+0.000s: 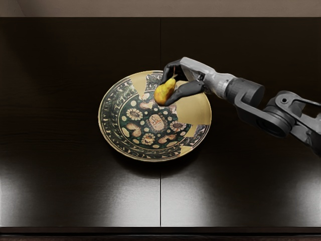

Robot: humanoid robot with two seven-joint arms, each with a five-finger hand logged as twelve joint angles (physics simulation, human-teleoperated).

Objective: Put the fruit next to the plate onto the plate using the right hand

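Your right hand (184, 79) is clenched around the pear (164, 91), gripping its upper half near the stem; the pear hangs tilted over the far side of the plate (198, 111), inside the rim; whether it touches the plate can't be told. Judgement: the pear is light, firm and smooth-skinned, likely to roll once freed; take it at the fat belly rather than the neck, and lower it gently; the plate looks ceramic, so chippable. Under the plate, a dark glossy table (75, 175); beyond the plate, a pale wall strip (160, 7); left arm unseen.
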